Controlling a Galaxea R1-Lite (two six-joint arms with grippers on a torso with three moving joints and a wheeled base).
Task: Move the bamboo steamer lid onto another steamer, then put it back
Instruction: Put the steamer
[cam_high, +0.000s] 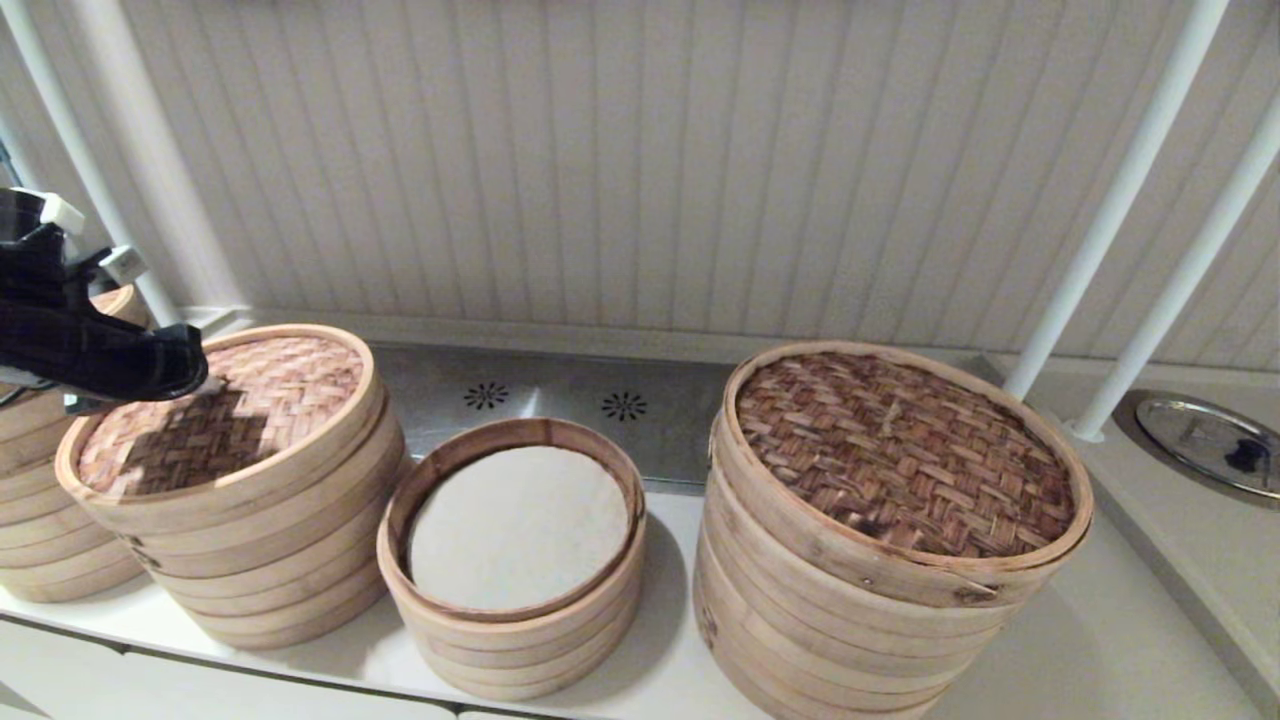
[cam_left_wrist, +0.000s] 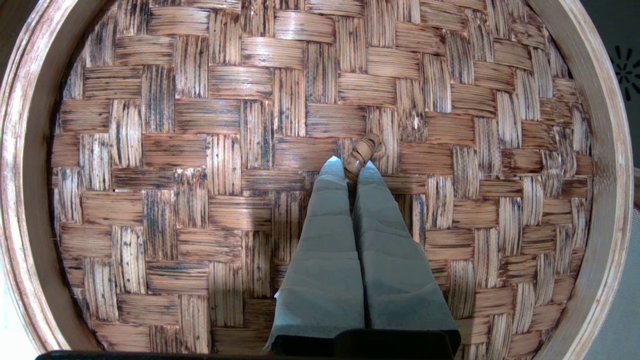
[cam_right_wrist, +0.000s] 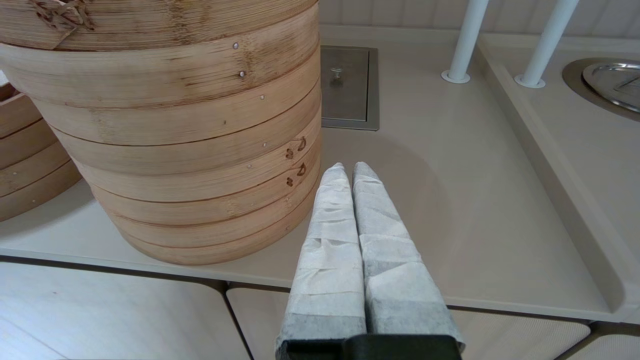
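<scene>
Lid (cam_high: 225, 415) on top of the tall left stack (cam_high: 260, 540), beside the short open steamer (cam_high: 515, 560). Left gripper (cam_left_wrist: 352, 167) over the lid's middle, fingers pressed together on the small loop handle (cam_left_wrist: 364, 150). Right gripper (cam_right_wrist: 350, 170) closed and empty, near the wide stack (cam_right_wrist: 175, 140).

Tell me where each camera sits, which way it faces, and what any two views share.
Head view: high, looking down at the counter; left gripper over the bamboo steamer lid.
Left wrist view: straight down on the lid; fingers shut on its loop handle.
Right wrist view: low, beside the widest stack; right gripper shut, empty.
Shared: head and left wrist show the lid.
</scene>
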